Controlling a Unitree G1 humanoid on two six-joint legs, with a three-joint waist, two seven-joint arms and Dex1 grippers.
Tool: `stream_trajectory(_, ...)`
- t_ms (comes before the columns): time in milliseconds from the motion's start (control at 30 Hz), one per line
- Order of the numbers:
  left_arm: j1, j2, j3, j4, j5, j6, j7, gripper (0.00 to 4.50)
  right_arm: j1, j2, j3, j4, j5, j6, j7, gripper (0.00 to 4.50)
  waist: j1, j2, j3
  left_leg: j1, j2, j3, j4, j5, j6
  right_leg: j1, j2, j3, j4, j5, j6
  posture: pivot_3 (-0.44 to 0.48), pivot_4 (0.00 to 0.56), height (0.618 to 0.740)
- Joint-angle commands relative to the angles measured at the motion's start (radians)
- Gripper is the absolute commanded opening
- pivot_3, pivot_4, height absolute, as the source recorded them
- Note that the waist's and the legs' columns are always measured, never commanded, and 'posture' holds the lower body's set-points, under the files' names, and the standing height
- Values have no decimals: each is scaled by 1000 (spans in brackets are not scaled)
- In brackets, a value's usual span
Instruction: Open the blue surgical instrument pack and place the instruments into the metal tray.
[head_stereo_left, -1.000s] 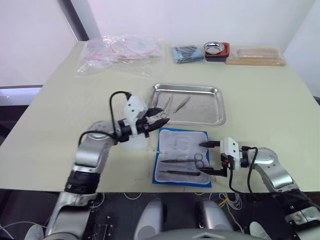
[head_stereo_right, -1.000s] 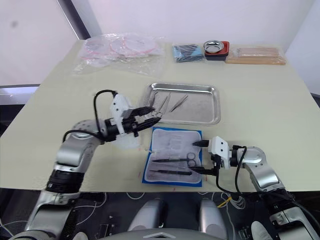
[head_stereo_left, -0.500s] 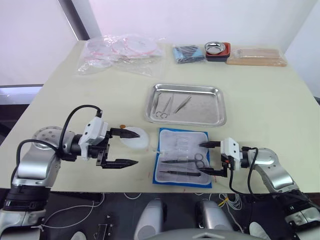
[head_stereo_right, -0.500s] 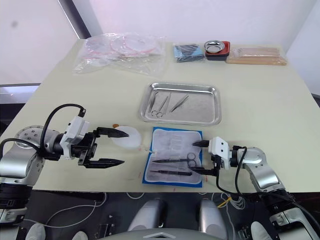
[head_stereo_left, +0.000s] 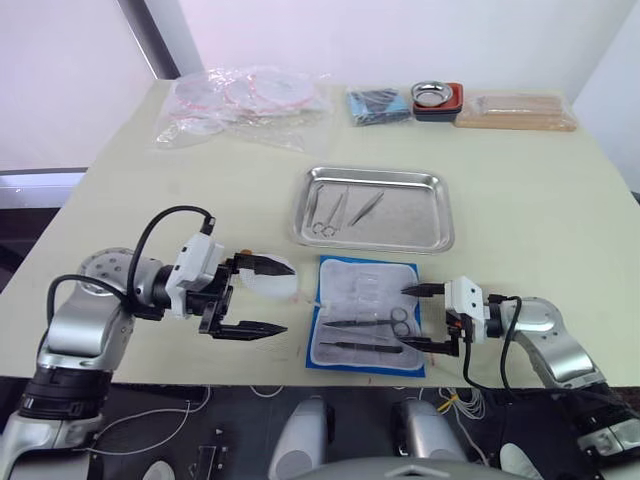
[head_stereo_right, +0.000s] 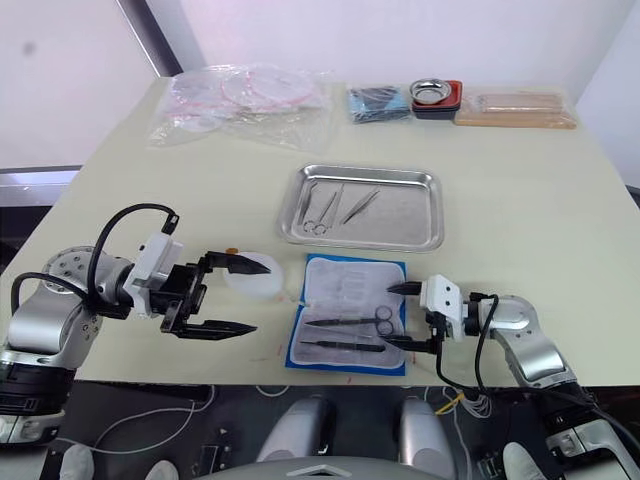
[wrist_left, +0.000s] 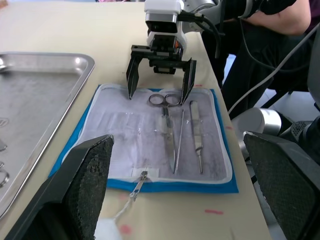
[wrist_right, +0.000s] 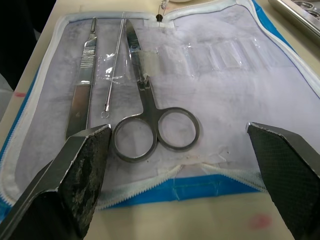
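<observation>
**Pack lying open, three instruments in the tray, both claws empty**

Clutter sits along the far edge of the table: a clear plastic bag of red-ringed items, a darker blue bundle in clear plastic, a small round steel bowl on a red-black base and a wooden block. A small white disc lies just left of the pack, under the upper finger of the left claw.

The metal tray stands mid-table, just beyond the pack, and holds three slim instruments in its left half: ring-handled scissors or forceps and tweezers among them.

The blue surgical instrument pack lies unfolded flat near the front edge, its pale lining up. On the lining rest ring-handled scissors, a thin probe and a flat scalpel-like handle, side by side.

The left claw hovers to the pack's left, fingers spread wide and holding nothing, pointing toward the pack. The right claw sits at the pack's right edge, fingers wide apart and empty, with the scissor rings just in front of it.
</observation>
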Motion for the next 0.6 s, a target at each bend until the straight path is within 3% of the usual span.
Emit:
stream_trajectory(33,-21,-25,18,-42,-70,-5,-35,4387,46,-40,0,26,-24,37,12,4500,1,0,0,0,0,0,0,0,0,0,0,0,0,0,0,0,150,740)
stream_trajectory(600,-24,-76,-78,-56,-13,-47,-8,4387,99,-68,-117,-218,137,93,15,4500,-5,7,9,-2,1,0,0,0,0,-3,2,0,0,1,3,0,150,740)
